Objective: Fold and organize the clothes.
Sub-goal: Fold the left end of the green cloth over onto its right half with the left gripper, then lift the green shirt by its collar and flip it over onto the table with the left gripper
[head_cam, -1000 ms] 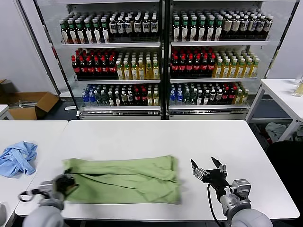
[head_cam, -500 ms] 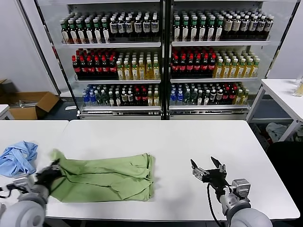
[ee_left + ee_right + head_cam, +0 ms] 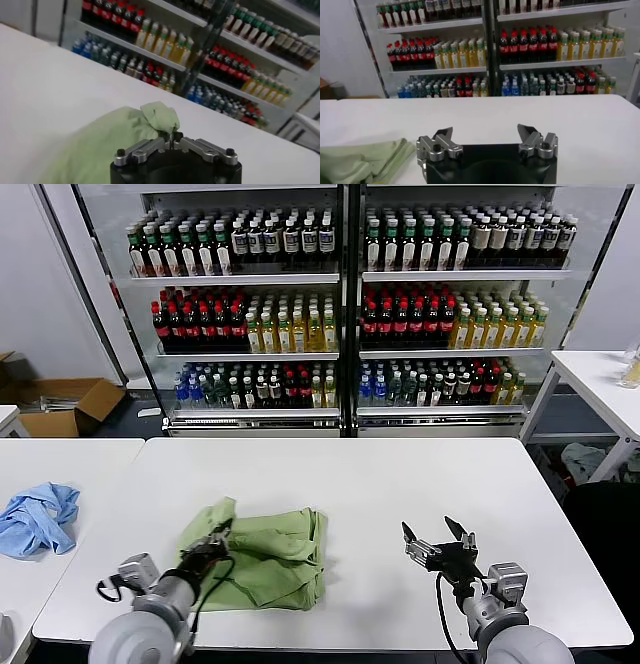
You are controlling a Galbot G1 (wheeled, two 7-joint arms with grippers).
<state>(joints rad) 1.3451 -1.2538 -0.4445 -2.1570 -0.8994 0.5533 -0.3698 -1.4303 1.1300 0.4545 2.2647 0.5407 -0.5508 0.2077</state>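
Head view: left gripper point(image 3: 213, 544) fingers pinch the green shirt point(image 3: 270, 554), lifting its edge; right gripper point(image 3: 437, 546) fingers spread wide.

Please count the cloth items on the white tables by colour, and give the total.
Light green shirt, pinched by the shut left tool: 1
Light blue garment, on the neighbouring table: 1
Total: 2
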